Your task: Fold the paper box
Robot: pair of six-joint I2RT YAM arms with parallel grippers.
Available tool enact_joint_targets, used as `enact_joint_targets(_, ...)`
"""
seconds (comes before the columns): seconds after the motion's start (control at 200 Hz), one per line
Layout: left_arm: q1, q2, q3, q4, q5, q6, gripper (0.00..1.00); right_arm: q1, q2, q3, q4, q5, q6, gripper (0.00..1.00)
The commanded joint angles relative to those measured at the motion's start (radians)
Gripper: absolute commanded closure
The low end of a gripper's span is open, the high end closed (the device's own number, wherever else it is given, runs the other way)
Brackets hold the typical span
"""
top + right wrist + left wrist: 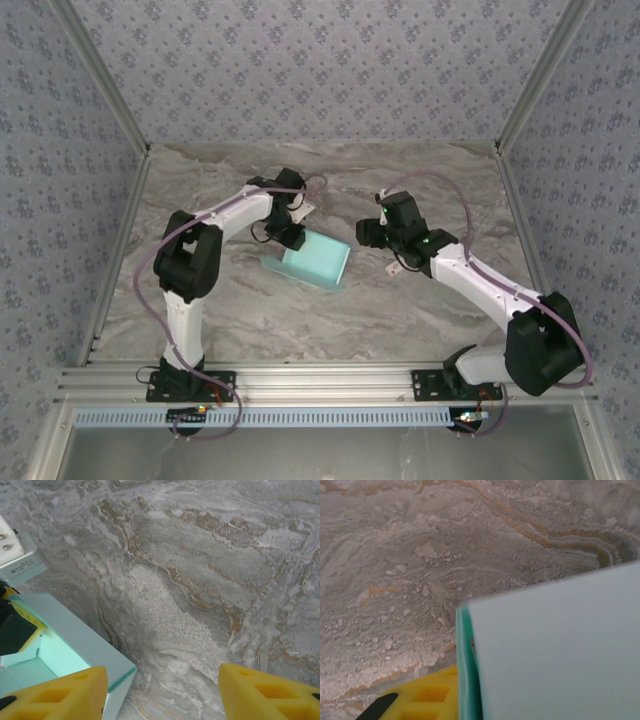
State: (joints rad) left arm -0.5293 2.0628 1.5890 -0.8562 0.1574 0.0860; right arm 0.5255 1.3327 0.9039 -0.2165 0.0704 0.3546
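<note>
Cyan card makes up the paper box (318, 262), and it sits on the marble table (300, 330) near the middle, a bit to the left, between the two arms; it does not lie flat like a sheet; it already looks like a small box, with its top open and thin walls standing up at the sides; the right wrist view looks in through the open top, where the floor and the inner walls show, so I think the main folds are made but the box is not closed yet; some flap or end seems left to tuck in, though I cannot see which one; the left gripper (290, 238) is right at the far left corner of the box, touching it; in the left wrist view one yellow finger (427, 697) sits just beside the thin edge of a card wall, and the other finger is hidden behind the card, so I cannot tell if it is pinching the wall or only resting next to it; the right gripper (162, 695) is near the right side of the box but apart from it, with its two fingers spread wide and nothing between them but bare table; my guess is that the job is more than half done, and the open top needs shutting next.
</note>
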Motion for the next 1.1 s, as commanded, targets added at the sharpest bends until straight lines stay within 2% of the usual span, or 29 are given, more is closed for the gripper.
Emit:
enact_joint_targets(0.0,0.002,0.053,0.08,-0.129,-0.005,0.06,0.76,-0.004,-0.025,-0.021,-0.03,0.006,0.021,0.38)
enact_joint_targets(0.195,0.002,0.124,0.186,-0.148,0.019,0.059,0.71,-0.005,-0.026,-0.041,-0.044,0.015,0.023,0.38)
enact_joint_targets(0.435,0.013,0.168,0.321,-0.156,0.096,0.052,0.51,-0.016,-0.005,-0.053,-0.047,0.004,0.017,0.38)
enact_joint_targets(0.67,0.051,0.113,0.42,-0.117,0.158,0.01,0.41,-0.083,0.067,-0.013,-0.034,-0.026,0.031,0.36)
enact_joint_targets(0.79,0.09,0.009,0.367,-0.017,0.173,-0.045,0.37,-0.084,0.189,0.066,-0.039,-0.063,0.018,0.37)
enact_joint_targets(0.859,0.119,-0.069,0.265,0.058,0.164,-0.089,0.37,-0.078,0.255,0.106,-0.035,-0.095,0.017,0.38)
enact_joint_targets(1.094,0.218,-0.379,-0.199,0.381,0.097,-0.272,0.37,-0.056,0.43,0.223,-0.022,-0.286,-0.017,0.41)
